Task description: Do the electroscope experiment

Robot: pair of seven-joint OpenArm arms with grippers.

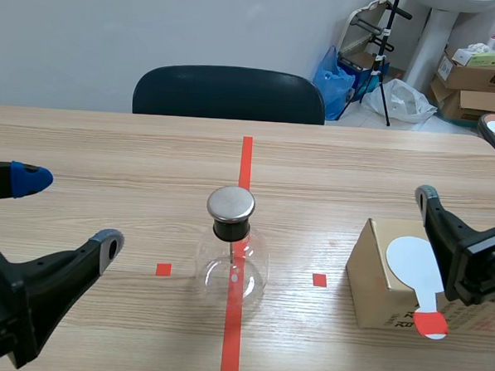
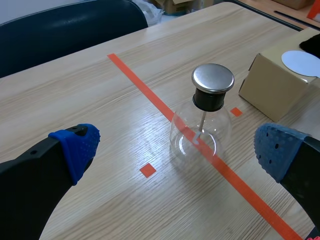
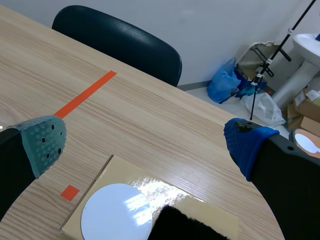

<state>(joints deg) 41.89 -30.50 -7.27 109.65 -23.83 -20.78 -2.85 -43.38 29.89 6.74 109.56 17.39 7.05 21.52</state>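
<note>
1. Left pincer (image 1: 69, 212) – fingers wide apart, nothing held; it sits well above the table (image 1: 108, 145).
2. Electroscope (image 2: 202, 127) – a round clear glass flask with a black neck and a flat metal cap. It stands upright on the long orange-red tape line, ahead of the left pincer and in line with the gap between its fingers, touching neither.
3. Right pincer (image 3: 147, 142): fingers apart, nothing held. The electroscope is well off to its side, toward the left arm.
4. Cardboard box (image 1: 375, 284): directly under the right pincer.
5. White paddle (image 3: 116, 212): lies flat on the box top, below the gap between the right pincer's fingers. Its red tip sticks out past the box's near edge.
6. Black fuzzy item (image 3: 182, 225): on the box top, touching the paddle's disc, close under the right pincer. What it is cannot be told.
7. Dark chair (image 1: 227, 93): beyond the table's far edge.
</note>
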